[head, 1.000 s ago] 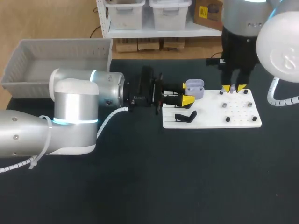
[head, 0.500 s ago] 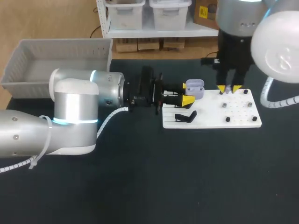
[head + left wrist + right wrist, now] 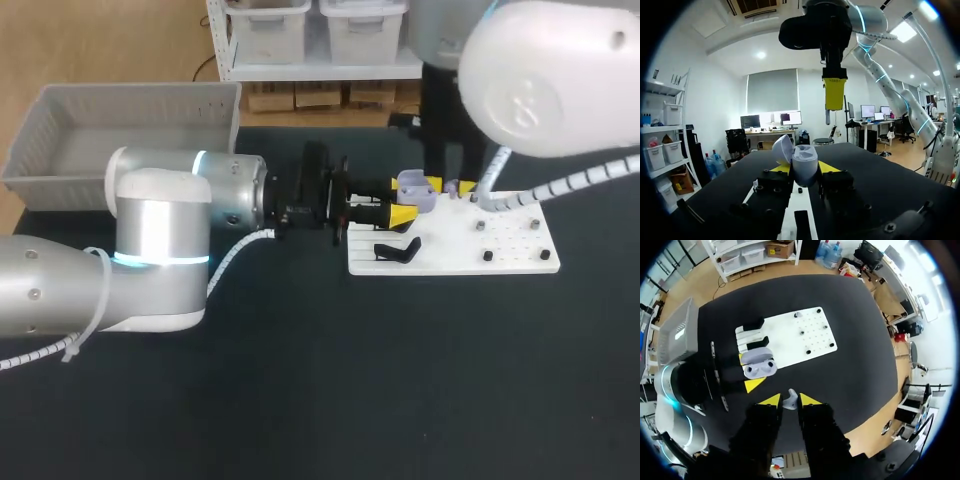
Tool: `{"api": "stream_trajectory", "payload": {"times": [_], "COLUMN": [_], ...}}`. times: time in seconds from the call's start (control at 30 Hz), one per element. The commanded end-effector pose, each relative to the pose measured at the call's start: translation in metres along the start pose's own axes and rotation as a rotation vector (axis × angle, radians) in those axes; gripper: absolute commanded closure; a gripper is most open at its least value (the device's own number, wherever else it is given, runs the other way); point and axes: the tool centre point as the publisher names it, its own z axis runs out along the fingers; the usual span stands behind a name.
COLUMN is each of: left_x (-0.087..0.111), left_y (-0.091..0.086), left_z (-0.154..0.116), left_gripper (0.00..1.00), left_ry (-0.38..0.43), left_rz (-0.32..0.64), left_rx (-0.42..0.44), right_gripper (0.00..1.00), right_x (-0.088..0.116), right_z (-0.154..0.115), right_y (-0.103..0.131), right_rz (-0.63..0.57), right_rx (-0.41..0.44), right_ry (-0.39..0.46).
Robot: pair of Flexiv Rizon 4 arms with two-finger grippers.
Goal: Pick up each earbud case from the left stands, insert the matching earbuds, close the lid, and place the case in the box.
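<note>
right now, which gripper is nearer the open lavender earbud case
Left. The left gripper is shut on the open lavender plastic earbud case, a yellow tip on either side. The right gripper hangs above it, apart, holding a small pale earbud.

A pale lilac earbud case (image 3: 417, 189) shows between the bright yellow tips of the left gripper (image 3: 404, 199), at ten o'clock on a white board (image 3: 510, 250) dotted with small dark pegs (image 3: 488, 256). A black stand (image 3: 397, 251) sits at the board's eight o'clock. The right gripper (image 3: 449, 186), also yellow-tipped, carries a pale earbud (image 3: 790, 401). The table (image 3: 350, 400) is black, the box (image 3: 60, 150) at ten o'clock light grey, and the left arm (image 3: 160, 230) silver-white with a glowing cyan ring.
</note>
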Motion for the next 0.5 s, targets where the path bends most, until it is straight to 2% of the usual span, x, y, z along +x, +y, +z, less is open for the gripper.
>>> {"api": "stream_trajectory", "payload": {"times": [0.03,0.5], "left_x": [0.0002,0.0002], "left_y": [-0.0020,-0.0020], "left_z": [0.0000,0.0000], "left_gripper": [1.00,1.00], "left_ry": [-0.001,-0.001], "left_rz": [0.002,0.002], "left_rx": [-0.007,-0.007], "right_gripper": [1.00,1.00], "right_x": [-0.0103,-0.0113], "right_z": [0.0047,0.0050], "right_y": [0.0022,0.0038], "right_rz": [0.052,0.055], "right_rx": [-0.046,-0.059], "right_ry": [0.025,0.031]}}
